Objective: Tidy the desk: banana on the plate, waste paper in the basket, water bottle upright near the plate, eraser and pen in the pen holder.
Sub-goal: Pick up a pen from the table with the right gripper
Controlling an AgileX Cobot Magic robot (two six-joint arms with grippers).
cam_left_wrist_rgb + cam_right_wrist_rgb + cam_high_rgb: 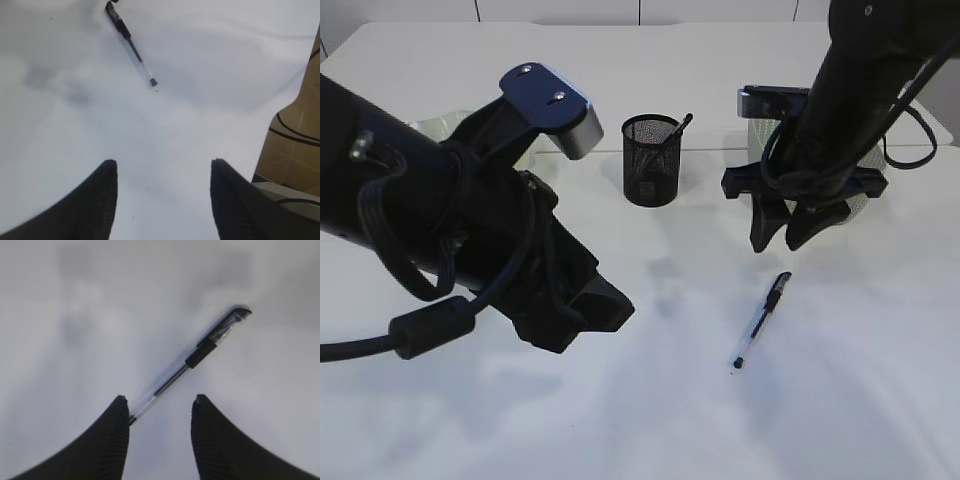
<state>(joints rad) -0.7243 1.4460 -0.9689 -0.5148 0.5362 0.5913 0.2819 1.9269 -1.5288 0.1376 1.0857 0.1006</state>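
Gel pen (761, 321) lies flat on the white surface (650, 400), well apart from mesh pen holder (651, 160). Right hand (788, 238) hangs above pen's cap end w/ jaws half open, empty, prob. lining up a pick. Left hand (162, 200) also part open, empty, parked aside.

Bare tabletop (860, 400) around pen (761, 321)

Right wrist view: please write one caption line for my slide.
Open right gripper above a pen lying on the white table.
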